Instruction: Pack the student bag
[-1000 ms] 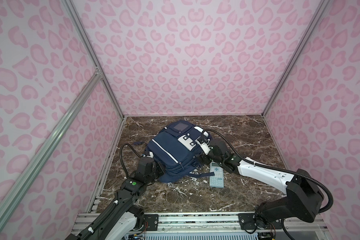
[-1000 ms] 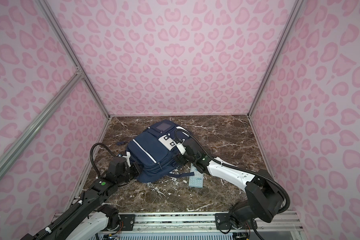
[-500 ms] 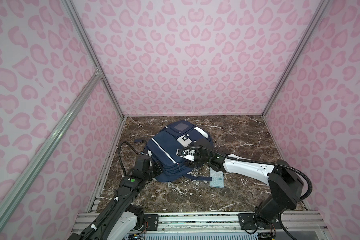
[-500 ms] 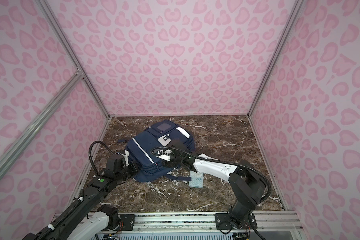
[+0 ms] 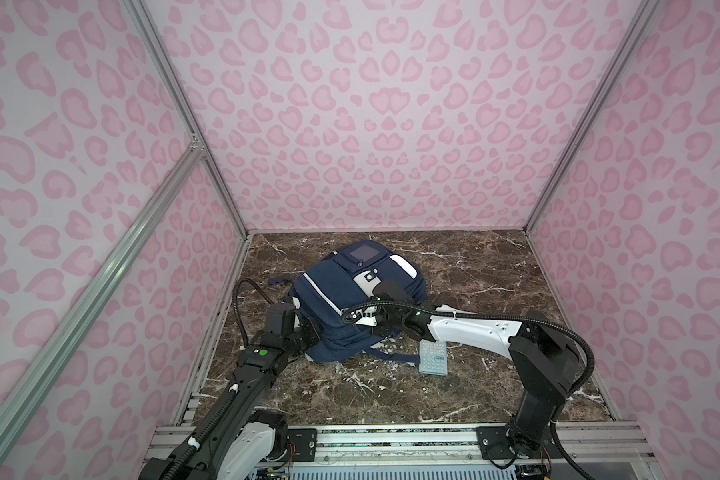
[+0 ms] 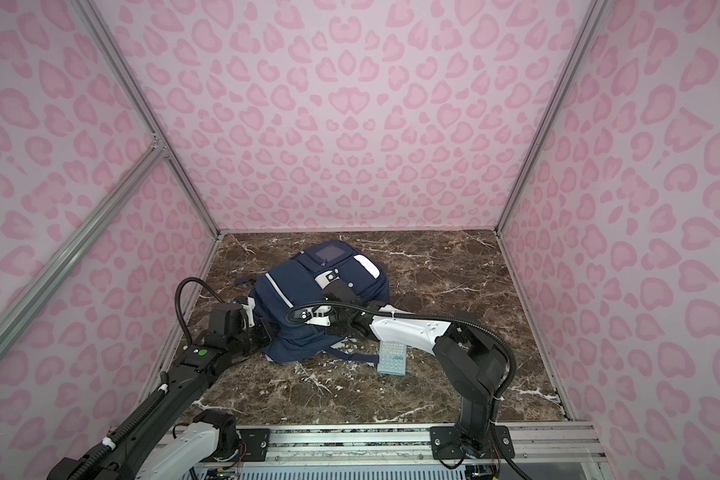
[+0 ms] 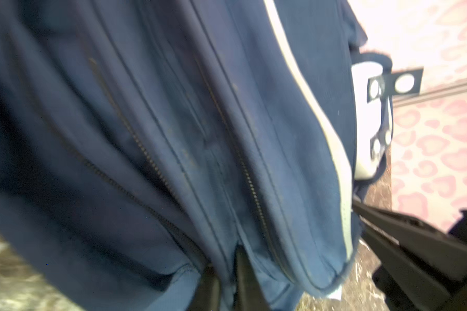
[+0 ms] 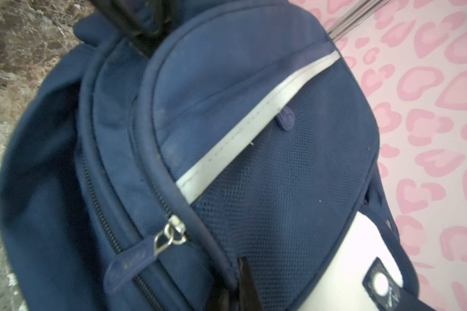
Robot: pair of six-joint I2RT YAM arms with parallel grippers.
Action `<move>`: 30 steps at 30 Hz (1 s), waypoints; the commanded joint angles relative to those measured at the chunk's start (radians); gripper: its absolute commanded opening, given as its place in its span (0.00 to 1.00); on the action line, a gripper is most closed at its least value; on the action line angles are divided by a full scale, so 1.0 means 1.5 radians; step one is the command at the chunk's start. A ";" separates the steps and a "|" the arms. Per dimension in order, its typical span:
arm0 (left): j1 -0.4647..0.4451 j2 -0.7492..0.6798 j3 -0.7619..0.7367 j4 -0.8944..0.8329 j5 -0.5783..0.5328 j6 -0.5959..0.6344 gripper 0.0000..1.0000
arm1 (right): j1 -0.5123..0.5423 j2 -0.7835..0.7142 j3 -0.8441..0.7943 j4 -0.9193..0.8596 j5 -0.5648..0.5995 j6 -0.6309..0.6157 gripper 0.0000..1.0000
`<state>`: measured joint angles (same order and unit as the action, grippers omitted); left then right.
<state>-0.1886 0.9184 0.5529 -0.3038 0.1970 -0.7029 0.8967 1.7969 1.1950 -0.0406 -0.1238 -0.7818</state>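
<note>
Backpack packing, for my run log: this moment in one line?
right gripper: shut on backpack seam | left gripper: at backpack edge, grip unclear | calculator: on table

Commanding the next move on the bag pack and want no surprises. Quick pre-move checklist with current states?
1. right gripper shut at the student bag, on its pocket piping: ok.
2. Fabric actually pinched there: cannot tell.
3. left gripper open or shut at the bag's near edge: cannot tell.
4. Compartment open for packing: not ok; the visible zips look closed.
5. calculator free to grab: not ok; the right arm crosses over it.
</note>
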 commanded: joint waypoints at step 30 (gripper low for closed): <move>-0.355 0.050 -0.009 0.180 -0.326 -0.013 0.53 | -0.004 0.062 0.118 -0.071 -0.116 0.345 0.00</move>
<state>-0.7048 0.9558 0.5133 -0.0574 -0.2119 -0.7353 0.8841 1.8851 1.3716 -0.1547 -0.2592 -0.3214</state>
